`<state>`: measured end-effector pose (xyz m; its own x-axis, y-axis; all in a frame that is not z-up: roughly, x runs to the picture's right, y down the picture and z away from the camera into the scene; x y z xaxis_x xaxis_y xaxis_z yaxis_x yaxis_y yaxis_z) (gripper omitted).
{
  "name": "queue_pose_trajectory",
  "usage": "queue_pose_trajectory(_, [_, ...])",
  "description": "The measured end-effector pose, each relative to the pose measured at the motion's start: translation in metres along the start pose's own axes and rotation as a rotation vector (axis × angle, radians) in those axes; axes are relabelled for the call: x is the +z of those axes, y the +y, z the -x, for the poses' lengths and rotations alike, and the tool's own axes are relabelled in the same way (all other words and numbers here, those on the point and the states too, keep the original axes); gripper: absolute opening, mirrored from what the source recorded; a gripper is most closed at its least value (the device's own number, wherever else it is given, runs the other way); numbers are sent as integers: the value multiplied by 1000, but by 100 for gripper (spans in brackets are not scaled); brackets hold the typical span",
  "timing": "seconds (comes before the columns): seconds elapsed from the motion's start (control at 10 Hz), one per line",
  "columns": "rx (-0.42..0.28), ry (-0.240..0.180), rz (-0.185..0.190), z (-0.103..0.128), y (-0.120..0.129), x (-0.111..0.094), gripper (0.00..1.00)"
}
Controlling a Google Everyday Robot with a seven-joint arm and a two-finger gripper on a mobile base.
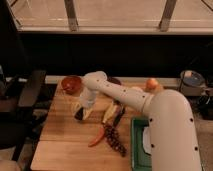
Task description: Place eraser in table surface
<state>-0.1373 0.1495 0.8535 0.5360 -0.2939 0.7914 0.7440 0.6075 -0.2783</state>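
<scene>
Camera view caught the white arm reaching in from the right side and bending down toward the left half of the table surface (pixel 65 145). Its gripper (pixel 82 112) hung low over the wood, just in front of the red-brown bowl (pixel 71 84) that sat near the far left corner. Right at the tip sat the eraser (pixel 80 115), a small dark block down at the planks; whether it touched the wood, I could not tell. Whether the fingers were spread or pinching the block could not be told either. Toward the middle lay a yellow banana-like piece (pixel 108 114), a red pepper (pixel 97 140) and a dark bunch of grapes (pixel 115 141). An orange fruit (pixel 151 84) rested near the far edge, and the green tray (pixel 137 145) sat at the near right corner.
</scene>
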Motion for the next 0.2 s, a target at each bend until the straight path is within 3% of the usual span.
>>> queue_pose_trajectory(0.2, [-3,-1,1,2,-1,1,78])
